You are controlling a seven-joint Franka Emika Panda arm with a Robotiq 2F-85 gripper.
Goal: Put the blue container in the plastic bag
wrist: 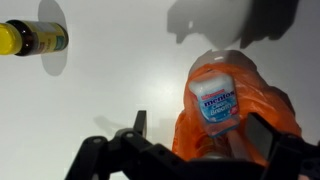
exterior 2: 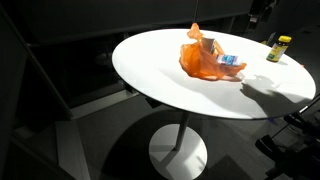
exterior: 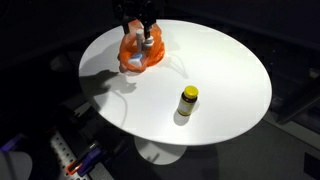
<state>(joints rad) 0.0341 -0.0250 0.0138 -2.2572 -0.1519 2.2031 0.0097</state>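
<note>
The fingers [wrist: 141, 127] stand wide apart with nothing between them, framing the orange plastic bag [wrist: 262, 105] from directly above in the wrist view. The blue container [wrist: 219, 96] lies nested in the crumpled orange film, its blue label facing the camera. Plastic rises around it on both sides and below. It appears to sit in the bag's mouth rather than deep inside, though the wrist view does not settle how far in it reaches. In an exterior view the container [exterior 2: 229, 61] shows at the bag's open end, towards the edge of the white round table [exterior 2: 160, 85], which supports the shallow reading.

I judge the placing to be essentially done, so the risks now lie with the retreat. The film is thin and light. If a finger tip brushes or catches a fold while moving away, the whole bag could drag or tip, and the container could slide back out through the mouth. Closing the fingers now could pinch plastic and lift the bag with them. A straight rise with the fingers kept wide looks safest.

The yellow-capped bottle [exterior: 188, 101] stands well apart from the bag [exterior: 140, 55] and is in no danger.
</note>
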